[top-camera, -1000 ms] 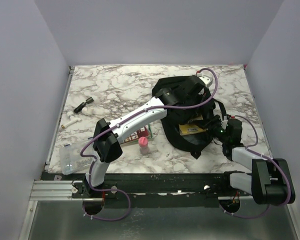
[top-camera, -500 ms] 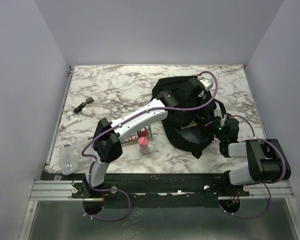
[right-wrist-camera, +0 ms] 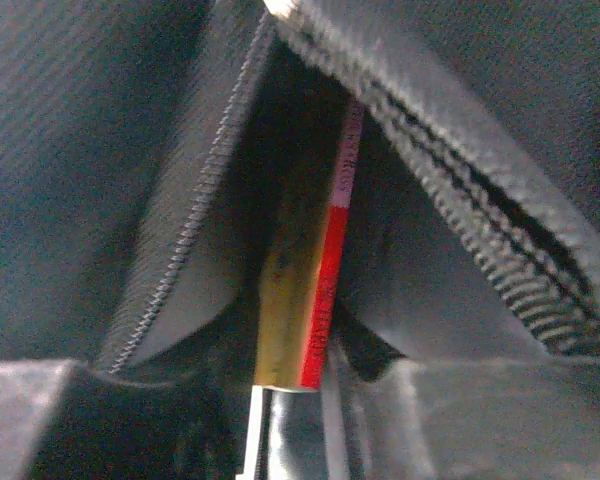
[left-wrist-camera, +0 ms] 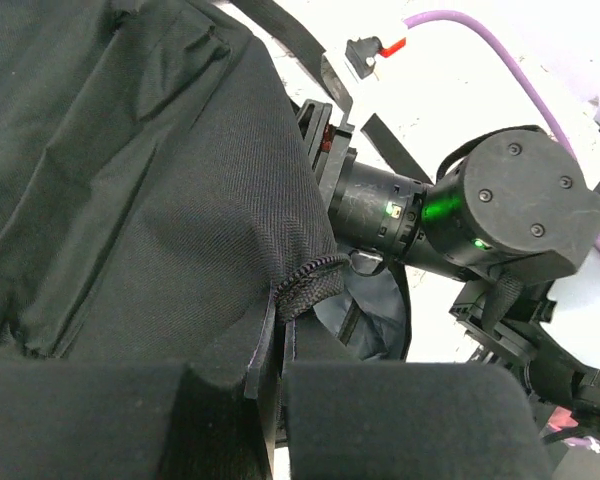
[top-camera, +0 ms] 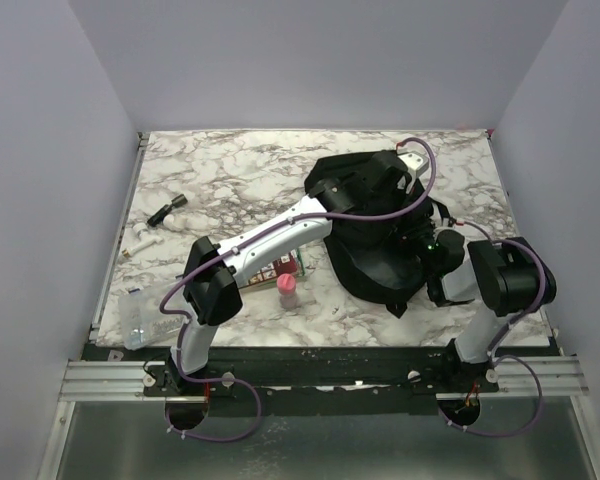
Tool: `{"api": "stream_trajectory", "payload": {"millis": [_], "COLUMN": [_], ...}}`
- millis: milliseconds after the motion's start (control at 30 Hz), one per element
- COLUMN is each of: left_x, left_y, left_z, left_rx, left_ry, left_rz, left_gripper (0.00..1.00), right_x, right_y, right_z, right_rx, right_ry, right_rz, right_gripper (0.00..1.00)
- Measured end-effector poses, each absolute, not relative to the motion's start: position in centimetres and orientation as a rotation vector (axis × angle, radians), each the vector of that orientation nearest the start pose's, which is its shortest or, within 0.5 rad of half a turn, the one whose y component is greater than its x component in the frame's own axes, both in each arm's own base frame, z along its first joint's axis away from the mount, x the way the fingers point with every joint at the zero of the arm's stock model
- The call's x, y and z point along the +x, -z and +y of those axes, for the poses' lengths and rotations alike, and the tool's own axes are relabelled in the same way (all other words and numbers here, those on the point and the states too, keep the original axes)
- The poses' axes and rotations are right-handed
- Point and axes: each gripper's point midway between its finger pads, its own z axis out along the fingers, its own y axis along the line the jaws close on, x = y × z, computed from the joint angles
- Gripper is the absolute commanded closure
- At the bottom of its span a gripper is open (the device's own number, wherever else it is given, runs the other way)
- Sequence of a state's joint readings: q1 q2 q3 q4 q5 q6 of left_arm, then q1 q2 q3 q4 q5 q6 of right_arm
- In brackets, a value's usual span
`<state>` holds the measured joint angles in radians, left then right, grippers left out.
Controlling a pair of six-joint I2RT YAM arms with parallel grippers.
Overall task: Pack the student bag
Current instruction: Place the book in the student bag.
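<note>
Pinching student bag (left-wrist-camera: 130,200): left fingers (left-wrist-camera: 400,420); book (right-wrist-camera: 298,300) spine lettering blurred

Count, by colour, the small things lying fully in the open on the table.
Black: 1, short tube
White: 1, thin stick
Clear: 1, pouch
Pink: 1, bottle
Total: 4
Left out: red packet, half under the left arm.

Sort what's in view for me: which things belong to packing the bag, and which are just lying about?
In the job: student bag; book in its opening; left fingers pinching its edge.
Lying about: pink bottle; black item; white stick; clear pouch.
</note>
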<state>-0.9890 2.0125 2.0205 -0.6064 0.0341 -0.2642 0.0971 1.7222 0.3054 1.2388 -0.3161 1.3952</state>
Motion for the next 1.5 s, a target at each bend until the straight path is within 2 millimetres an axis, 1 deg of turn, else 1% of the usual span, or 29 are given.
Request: {"api": "stream_trajectory", "payload": {"millis": [100, 200, 267, 367, 400, 500, 533, 567, 600, 667, 700, 767, 833, 933, 1033, 1067, 1100, 1133, 1167, 1233, 1300, 1333, 1400, 1500], "left_x": [29.7, 29.9, 29.8, 29.8, 29.8, 29.8, 29.8, 29.8, 29.8, 29.8, 29.8, 29.7, 29.7, 29.8, 29.9, 29.9, 29.9, 29.9, 29.9, 29.9, 29.8, 29.8, 29.7, 29.4], "left_y": [-24.1, -23.8, -23.6, -23.6, -23.7, -23.9, -24.0, -24.0, -24.0, -24.0, -24.0, -24.2, -24.4, -24.8, -25.0, -25.0, -25.1, -25.1, -25.1, -25.0, -24.7, -24.5, -24.2, -24.0], "left_z": [-47.5, -47.2, -46.8, -46.5, -46.5, -46.4, -46.3, -46.3, -46.4, -46.3, -46.3, -46.2, -46.0, -45.8, -45.6, -45.6, -45.6, -45.6, -45.5, -45.5, -45.4, -45.4, -45.4, -45.5], "left_rx": [0.825, 0.827, 0.829, 0.829, 0.828, 0.826, 0.826, 0.826, 0.826, 0.828, 0.832, 0.843, 0.856, 0.89, 0.931, 0.944, 0.956, 0.966, 0.975, 0.986, 0.995, 0.998, 1.001, 1.006], "left_ry": [0.727, 0.718, 0.711, 0.712, 0.714, 0.716, 0.717, 0.717, 0.718, 0.717, 0.715, 0.71, 0.702, 0.686, 0.665, 0.658, 0.653, 0.65, 0.646, 0.644, 0.641, 0.639, 0.639, 0.656], "left_rz": [2.11, 2.112, 2.118, 2.117, 2.113, 2.108, 2.106, 2.106, 2.105, 2.103, 2.102, 2.092, 2.08, 2.053, 2.023, 2.014, 2.006, 2.0, 1.994, 1.99, 1.994, 1.997, 2.004, 2.01], "left_gripper": [1.0, 1.0, 1.0, 1.0, 1.0, 1.0, 1.0, 1.0, 1.0, 1.0, 1.0, 1.0, 1.0, 1.0, 1.0, 1.0, 1.0, 1.0, 1.0, 1.0, 1.0, 1.0, 1.0, 1.0], "right_x": [37.1, 37.0, 36.7, 36.2, 36.1, 35.6, 35.5, 35.5, 35.4, 35.4, 35.6, 35.8, 35.9, 35.4, 34.5, 34.1, 33.8, 33.6, 33.5, 34.2, 35.6, 36.4, 37.3, 37.5], "right_y": [-7.9, -7.6, -7.6, -8.0, -8.2, -8.4, -8.3, -8.0, -7.6, -6.5, -6.0, -5.3, -5.2, -6.0, -6.9, -6.9, -6.9, -6.7, -6.4, -6.1, -6.2, -6.4, -6.8, -7.2], "right_z": [12.8, 12.7, 12.7, 12.6, 12.6, 12.4, 12.4, 12.4, 12.4, 12.5, 12.6, 13.2, 13.8, 14.7, 15.7, 16.0, 16.3, 16.5, 16.6, 16.8, 16.9, 16.9, 16.5, 15.8], "right_rx": [0.982, 0.977, 0.972, 0.954, 0.949, 0.941, 0.939, 0.938, 0.941, 0.938, 0.932, 0.917, 0.894, 0.823, 0.737, 0.716, 0.7, 0.69, 0.686, 0.687, 0.678, 0.674, 0.685, 0.728], "right_ry": [-1.291, -1.275, -1.257, -1.226, -1.218, -1.189, -1.181, -1.172, -1.162, -1.151, -1.151, -1.185, -1.235, -1.312, -1.39, -1.409, -1.425, -1.437, -1.439, -1.44, -1.43, -1.415, -1.383, -1.315], "right_rz": [1.711, 1.728, 1.747, 1.776, 1.783, 1.808, 1.814, 1.824, 1.838, 1.871, 1.883, 1.901, 1.898, 1.895, 1.903, 1.916, 1.93, 1.942, 1.957, 1.985, 1.99, 1.988, 1.972, 1.971], "right_gripper": [0.48, 0.37, 0.34, 0.35, 0.37, 0.46, 0.47, 0.51, 0.6, 0.9, 0.99, 1.0, 1.0, 1.0, 1.0, 0.98, 0.87, 0.74, 0.66, 0.57, 0.45, 0.42, 0.39, 0.35]}}
